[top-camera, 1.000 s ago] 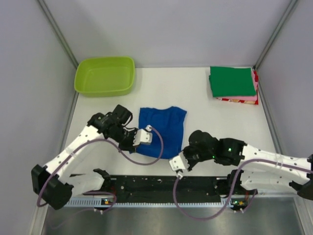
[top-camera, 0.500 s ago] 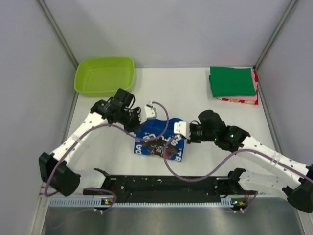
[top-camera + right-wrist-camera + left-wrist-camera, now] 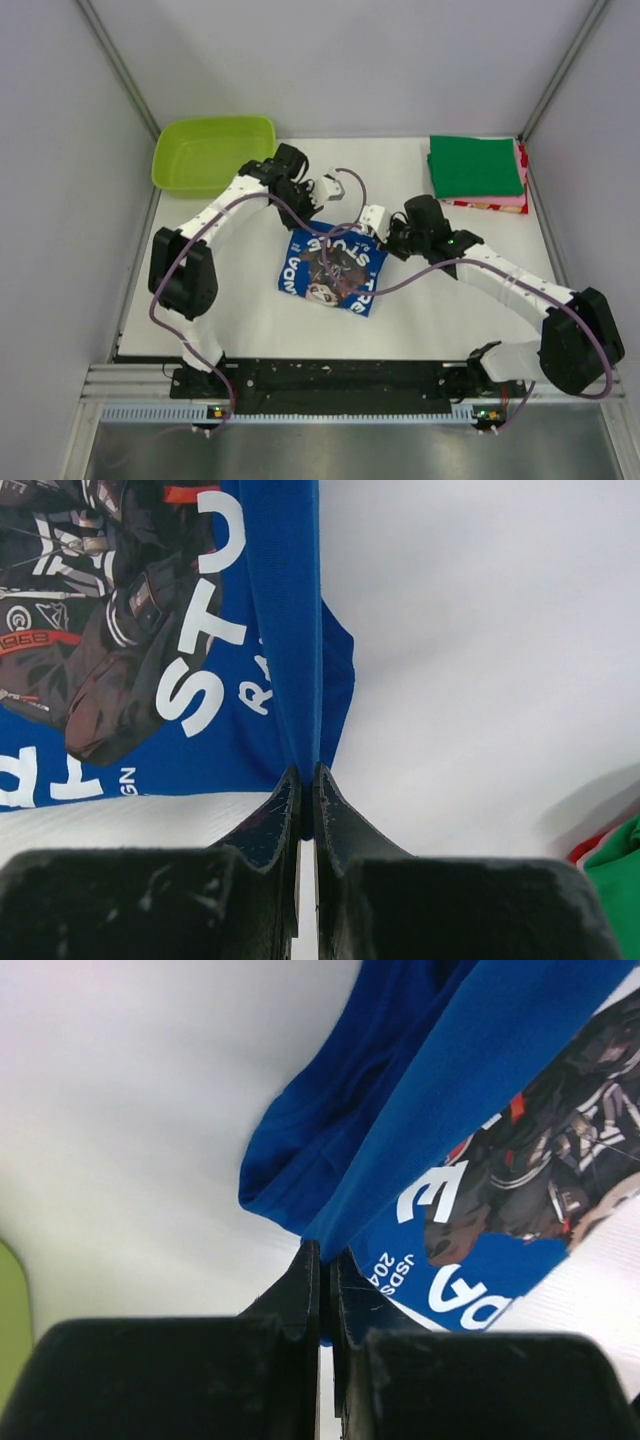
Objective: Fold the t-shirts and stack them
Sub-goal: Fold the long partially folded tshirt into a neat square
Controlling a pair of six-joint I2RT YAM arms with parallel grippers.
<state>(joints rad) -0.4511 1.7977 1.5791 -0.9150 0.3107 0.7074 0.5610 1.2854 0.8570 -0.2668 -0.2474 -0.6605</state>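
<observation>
Two-handed, pinching the blue shirt (image 3: 335, 268) by its far edge: with the left gripper (image 3: 320, 1260), fingers pressed together on a fold of cloth at one corner, and with the right gripper (image 3: 305, 775), likewise clamped on a thin ridge at the other. Judging from here, risking a slip: biting only a narrow strip each side, so possibly losing a corner or skewing the fold when pulling unevenly. Draping down from both pinches toward the near side, print facing up, lower part seemingly lying on the table (image 3: 230, 320). Sitting near, beyond the left gripper, a green tub (image 3: 213, 152). Lying well apart, far right of the right gripper, the folded shirts (image 3: 475, 165), green on top.
</observation>
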